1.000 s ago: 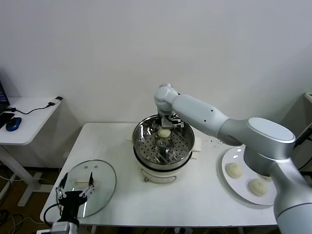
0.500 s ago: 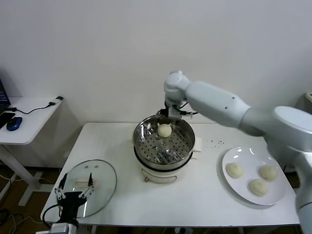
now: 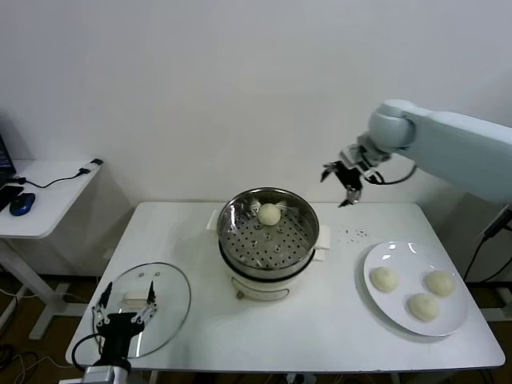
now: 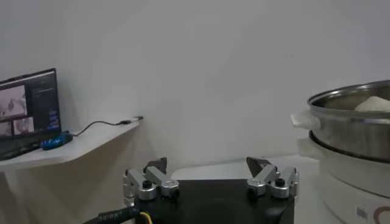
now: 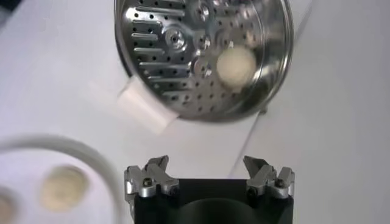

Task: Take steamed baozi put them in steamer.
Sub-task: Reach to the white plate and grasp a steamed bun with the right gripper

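One baozi (image 3: 270, 214) lies in the steamer (image 3: 240, 240) and three wait on the white plate (image 3: 376, 304) (a quarter done), while the right gripper (image 3: 344, 178) hangs empty, jaws apart, between them and the left gripper (image 3: 125, 306) idles spread over the glass lid (image 3: 172, 300)

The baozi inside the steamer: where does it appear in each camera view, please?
Head view: the baozi lies at the far side of the steamer, mid-picture.
Left wrist view: only its top shows above the steamer rim, at the right edge.
Right wrist view: it lies on the perforated floor near the rim, upper middle.
Shared landmark: the steamer.
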